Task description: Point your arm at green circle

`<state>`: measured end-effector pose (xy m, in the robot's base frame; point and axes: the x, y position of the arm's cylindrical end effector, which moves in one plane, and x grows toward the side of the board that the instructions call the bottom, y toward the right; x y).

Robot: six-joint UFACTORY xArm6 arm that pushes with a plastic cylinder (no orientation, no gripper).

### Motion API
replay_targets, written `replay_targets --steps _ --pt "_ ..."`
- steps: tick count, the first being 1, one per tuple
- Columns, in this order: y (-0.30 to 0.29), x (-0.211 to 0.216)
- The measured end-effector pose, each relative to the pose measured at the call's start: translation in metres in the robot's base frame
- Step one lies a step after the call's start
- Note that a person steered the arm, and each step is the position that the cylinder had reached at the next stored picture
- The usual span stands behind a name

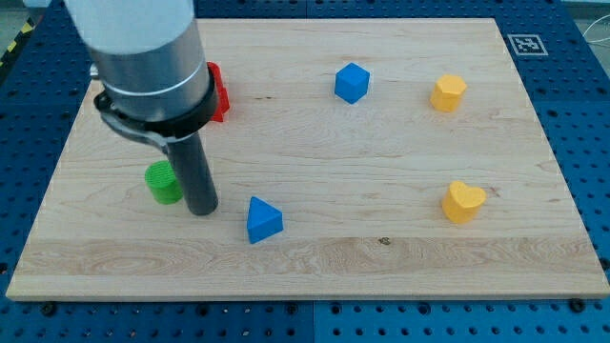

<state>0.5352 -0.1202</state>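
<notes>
Pale wood fills most of the view: the board (381, 238), lying on a blue perforated table (581, 114), with a small printed marker (523, 43) at its top right corner. Over the view's left looms the arm (143, 57), a fat grey cylinder narrowing to the dark rod, and there is no claw on it at all to be spread or pressed together, just the rod. Its lower end, my tip (202, 211), sits on the wood just beside the green circle (164, 183), on that block's right, and I cannot tell whether they touch. The green circle itself stands in the board's lower left part, near the left edge.

Now the smaller pieces. A red block (219, 92) peeks out behind the arm (shape hidden). A blue triangle (263, 220) lies just to the right of the tip, a blue cube-like block (351, 83) sits up top, and two yellow blocks, one near the top right (447, 93) and a heart-shaped one lower down (463, 202), are well apart from all this.

That green piece looks light, stiff and ready to slide on smooth wood, so there is no taking hold; any contact should meet its round side squarely, or it will slip off sideways. Room is tight towards the left edge, and the blue triangle crowds the right; open board lies below and up the middle.
</notes>
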Motion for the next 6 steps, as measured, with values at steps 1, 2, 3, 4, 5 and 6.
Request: replay_targets --steps 1,2,3,4,5,6 --pt "-0.009 0.009" --pt "-0.02 0.01" --pt "-0.026 0.005" --pt "-0.029 -0.002" --pt "-0.029 -0.01" --pt "-0.029 -0.021"
